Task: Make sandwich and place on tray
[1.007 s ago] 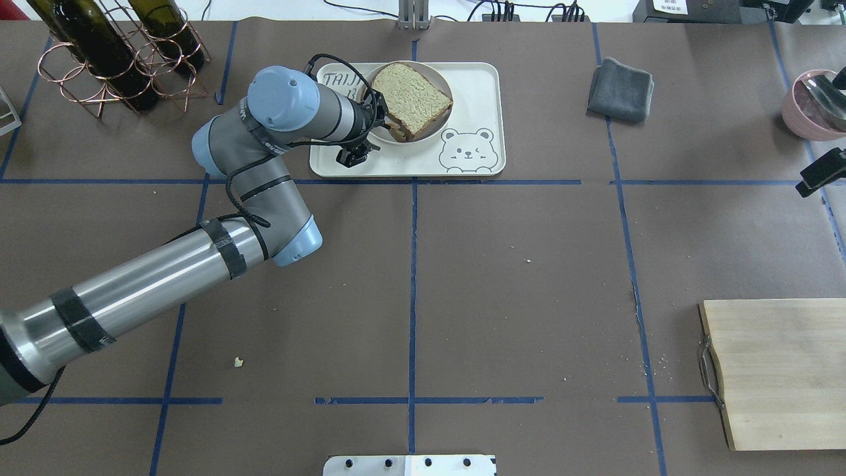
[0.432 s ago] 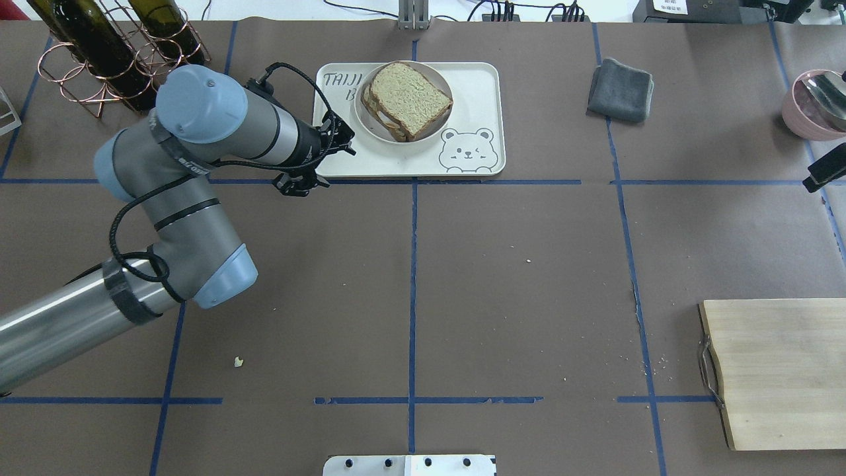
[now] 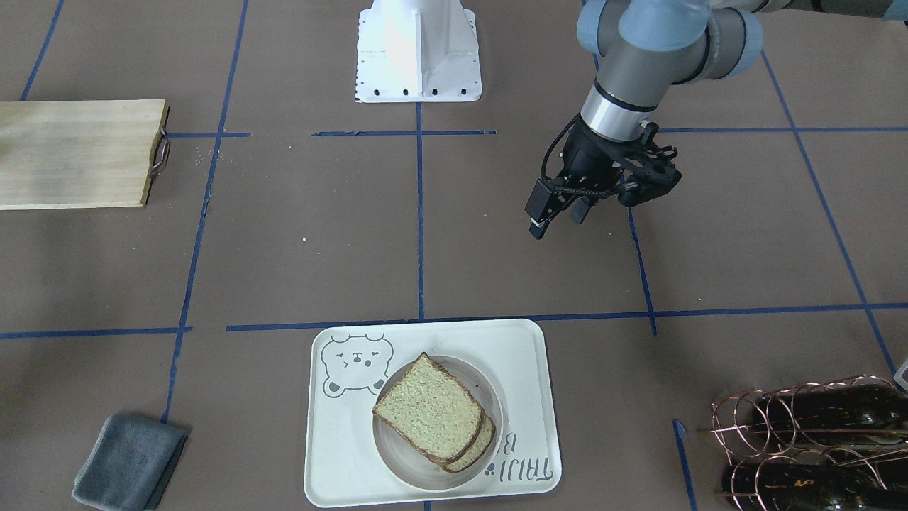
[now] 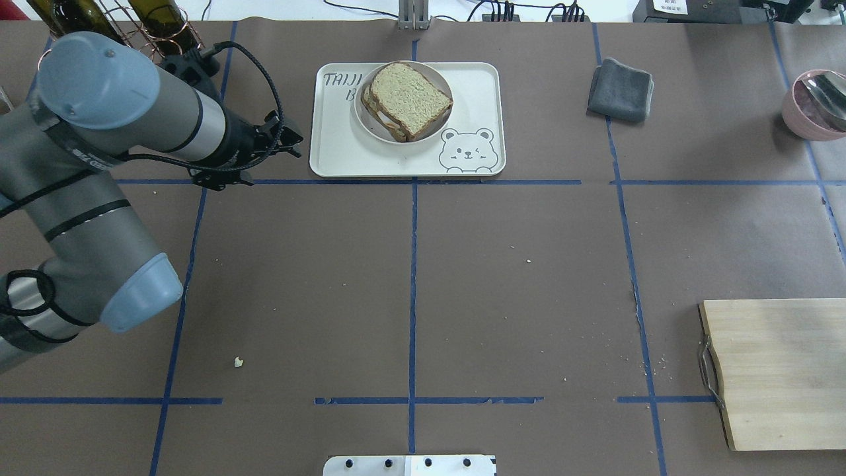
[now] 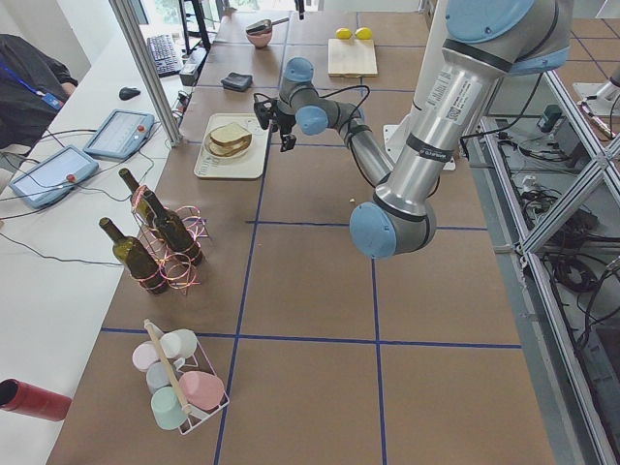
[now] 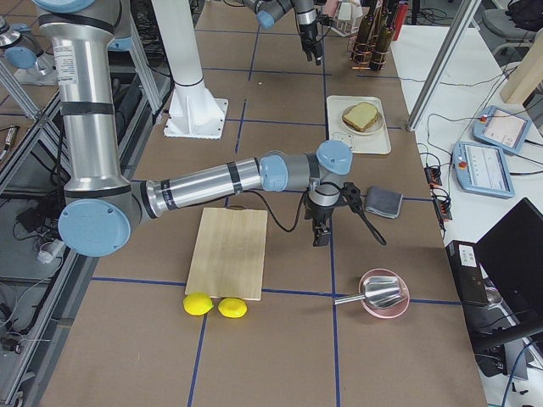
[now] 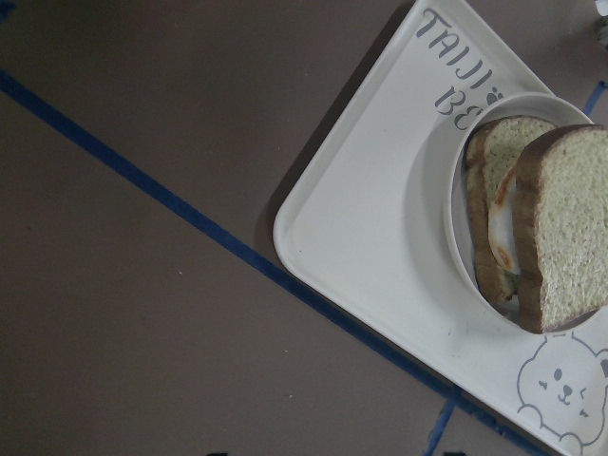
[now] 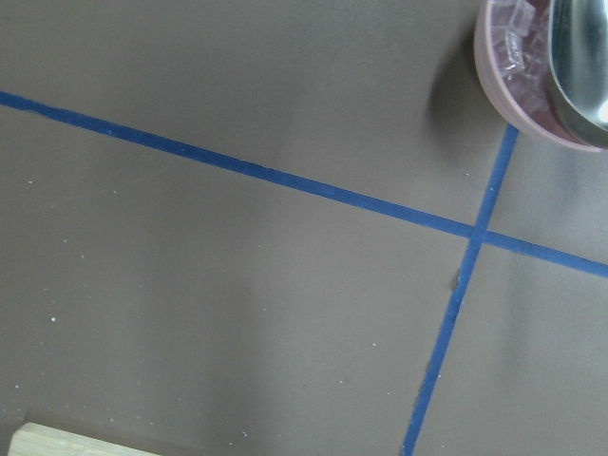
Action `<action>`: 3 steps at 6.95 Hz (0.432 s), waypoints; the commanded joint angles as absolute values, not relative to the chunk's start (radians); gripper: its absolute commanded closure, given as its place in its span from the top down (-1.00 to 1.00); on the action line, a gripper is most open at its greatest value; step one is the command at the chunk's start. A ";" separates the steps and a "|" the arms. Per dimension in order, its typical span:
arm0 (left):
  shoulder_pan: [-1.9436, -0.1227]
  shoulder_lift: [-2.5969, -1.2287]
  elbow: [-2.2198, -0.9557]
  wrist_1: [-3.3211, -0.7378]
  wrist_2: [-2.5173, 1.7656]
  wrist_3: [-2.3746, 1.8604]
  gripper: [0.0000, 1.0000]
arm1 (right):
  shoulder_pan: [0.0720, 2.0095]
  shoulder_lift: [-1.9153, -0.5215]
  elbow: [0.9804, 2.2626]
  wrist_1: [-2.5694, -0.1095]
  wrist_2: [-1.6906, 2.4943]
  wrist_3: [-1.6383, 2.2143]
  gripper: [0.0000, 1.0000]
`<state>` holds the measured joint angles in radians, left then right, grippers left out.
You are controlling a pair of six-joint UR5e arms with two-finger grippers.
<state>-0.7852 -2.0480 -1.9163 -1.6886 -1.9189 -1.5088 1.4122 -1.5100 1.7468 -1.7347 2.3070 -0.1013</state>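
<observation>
The sandwich point(image 4: 410, 99) is two bread slices with the white egg point(image 7: 499, 223) between them. It lies on a small round white plate point(image 4: 370, 125) on the cream bear tray point(image 4: 476, 86) at the table's far middle. It also shows in the front view point(image 3: 429, 408) and the left wrist view point(image 7: 560, 228). My left gripper point(image 4: 294, 145) hovers left of the tray, apart from it, open and empty; it also shows in the front view point(image 3: 557, 216). My right gripper point(image 6: 321, 231) shows only in the right side view, above the table near the cutting board; I cannot tell its state.
A grey folded cloth point(image 4: 621, 89) lies right of the tray. A wooden cutting board point(image 4: 780, 370) is at the near right, two lemons point(image 6: 216, 305) beside it. A pink bowl with a metal scoop point(image 4: 816, 102) sits far right. Wine bottles in a copper rack point(image 3: 809, 433) stand far left.
My left gripper has pulled back from the plate's rim and moved left, off the tray. The sandwich stays on the plate. My right gripper has left the overhead view's right edge.
</observation>
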 commanded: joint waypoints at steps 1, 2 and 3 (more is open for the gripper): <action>-0.938 -1.978 -2.015 -1.514 -1.988 -1.131 0.98 | 1.491 -1.511 1.671 -1.733 2.370 -0.187 1.00; -1.022 -1.914 -2.019 -1.513 -2.028 -0.963 0.98 | 1.491 -1.508 1.674 -1.730 2.372 -0.173 1.00; -1.102 -1.846 -2.017 -1.514 -2.072 -0.763 0.98 | 1.491 -1.505 1.674 -1.730 2.343 -0.157 1.00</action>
